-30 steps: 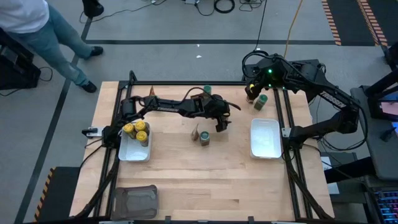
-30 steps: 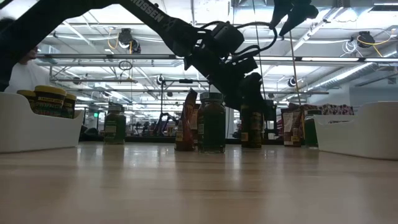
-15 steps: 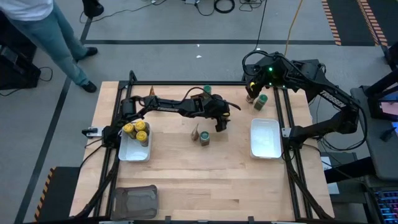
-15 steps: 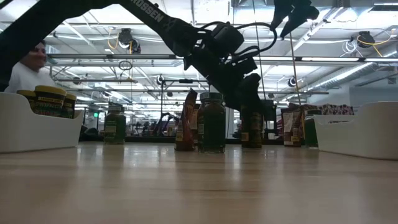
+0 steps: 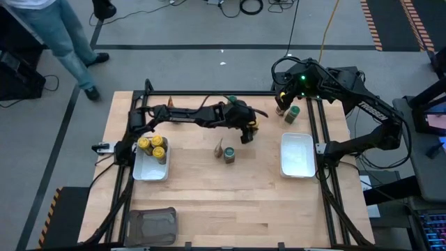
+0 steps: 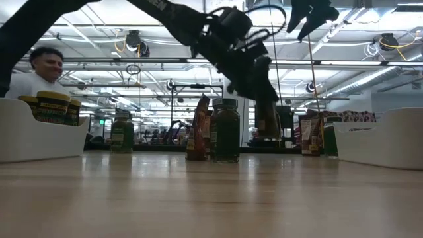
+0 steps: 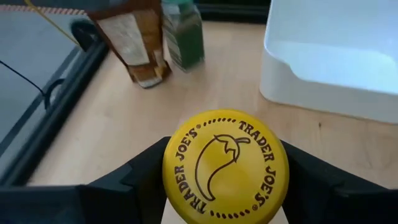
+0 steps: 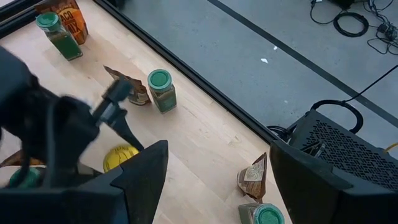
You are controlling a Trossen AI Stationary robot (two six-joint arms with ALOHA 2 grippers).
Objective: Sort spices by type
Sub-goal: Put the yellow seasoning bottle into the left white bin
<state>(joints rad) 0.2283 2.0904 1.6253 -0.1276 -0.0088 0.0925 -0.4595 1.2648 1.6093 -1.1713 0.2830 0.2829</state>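
My left gripper [image 5: 246, 131] reaches over the table's middle toward the far side and is shut on a yellow-lidded spice jar [image 7: 225, 165], which hangs above the wood in the low view [image 6: 268, 125]. My right gripper [image 5: 284, 100] hovers open, high over the far right corner [image 6: 310, 13], above a green-lidded jar [image 5: 293, 113] and a brown packet [image 5: 281, 107]. Another green-lidded jar [image 5: 229, 154] and a packet [image 5: 219, 148] stand at mid-table. A third green-lidded jar [image 5: 232, 101] stands by the far edge. Yellow-lidded jars [image 5: 152, 145] sit in the left white tray [image 5: 148, 171]. My left gripper pinches the yellow-lidded jar between its two fingers [image 7: 146, 171], one on each side of the jar just under the lid's rim [image 7: 171, 180]. The fingers come at a slant, from the left and above. The jar is lifted clear of the table and hangs roughly upright [image 6: 268, 132].
An empty white tray [image 5: 296, 155] lies at the right and a dark grey tray [image 5: 152, 224] at the near left corner. Black frame rails [image 5: 320, 132] run along the table's sides. Bare wood fills the near half. A person [image 5: 59, 31] stands beyond the far left corner.
My left gripper has risen and moved a little toward the far edge, taking the yellow-lidded jar off the table; the jar now hangs clear where it stood on the wood before. The person beyond the table has shifted a little.
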